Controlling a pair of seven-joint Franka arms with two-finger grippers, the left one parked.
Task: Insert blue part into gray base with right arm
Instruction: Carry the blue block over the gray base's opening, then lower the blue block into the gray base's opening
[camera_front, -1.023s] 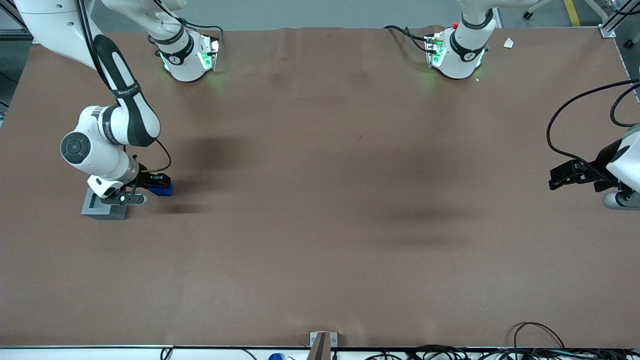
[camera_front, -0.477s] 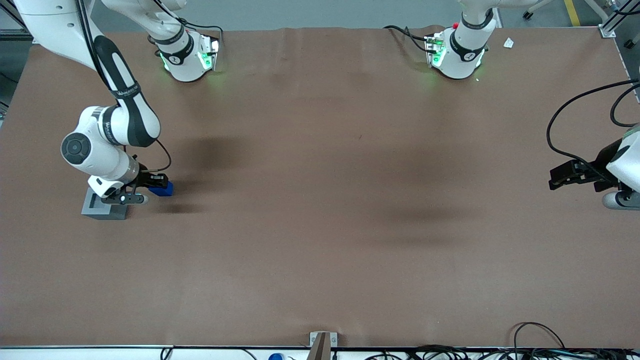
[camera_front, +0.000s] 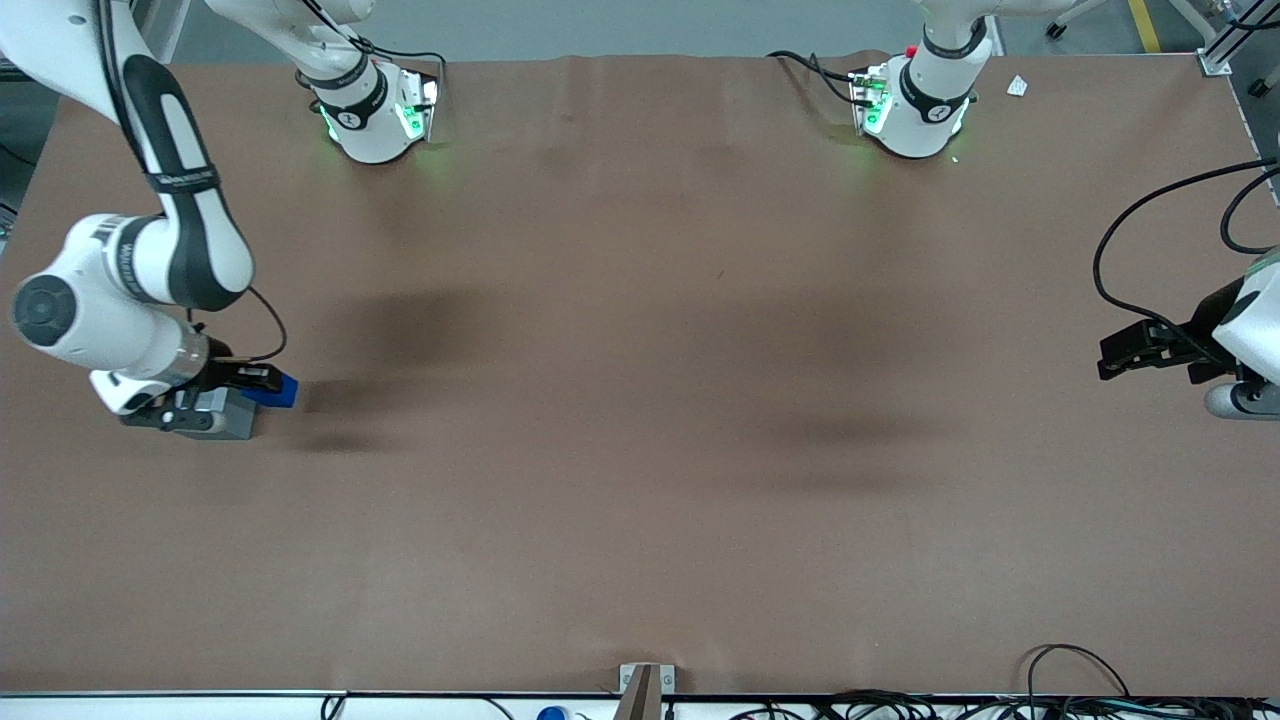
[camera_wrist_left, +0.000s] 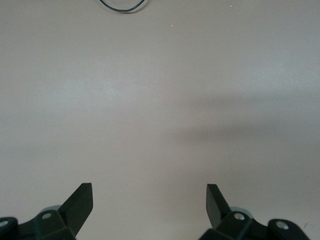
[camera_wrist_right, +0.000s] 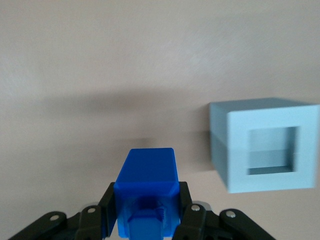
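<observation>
The right arm's wrist (camera_front: 150, 350) is hiding part of the gray base (camera_front: 228, 413) in the front view, leaving its right side showing. The gripper (camera_wrist_right: 146, 207) is clamping the blue part (camera_wrist_right: 147, 187) just beside the base, clear of its square recess (camera_wrist_right: 271, 150). Since 0.5 s ago, arm and part have been shifting toward the working arm's end of the table (camera_front: 640, 400).
</observation>
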